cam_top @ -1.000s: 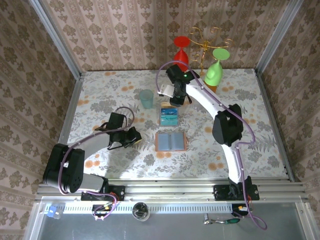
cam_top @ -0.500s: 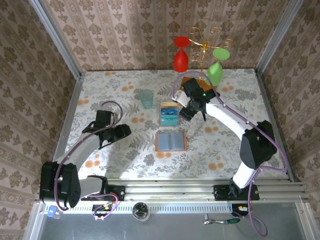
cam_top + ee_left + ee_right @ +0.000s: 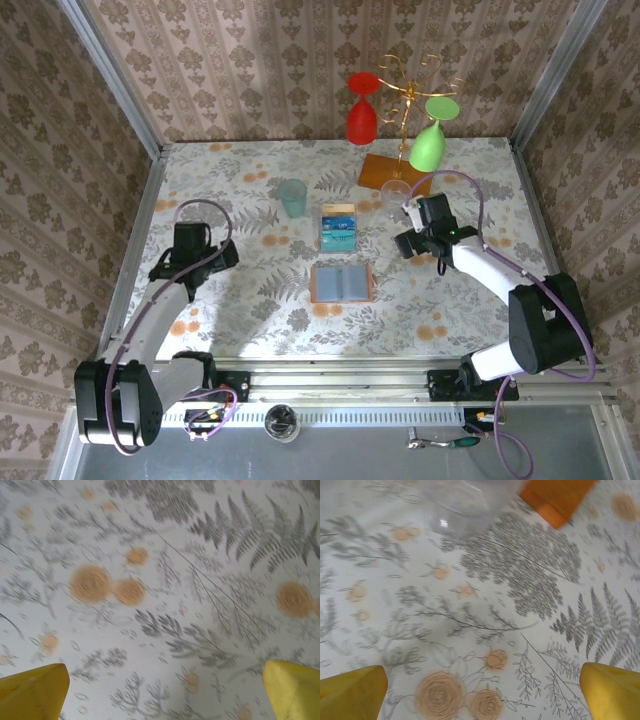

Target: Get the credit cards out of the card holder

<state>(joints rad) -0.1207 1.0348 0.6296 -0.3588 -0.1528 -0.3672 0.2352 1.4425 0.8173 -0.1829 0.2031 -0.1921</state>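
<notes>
Both wide open, nothing held: left end effector [image 3: 160, 700] and right end effector [image 3: 480, 695] hang over flowery worktop [image 3: 250, 300]. Credit cards [image 3: 338, 230] stacked left of right one, well apart. Card holder [image 3: 341, 283] lies open between both, pockets look empty, so job seems basically done. Cards probably light, stiff, slick; pinch stack by long edges. Holder soft, slides easy.

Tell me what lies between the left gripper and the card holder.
Only bare floral tablecloth separates the left gripper from the card holder, as the top view shows.
</notes>
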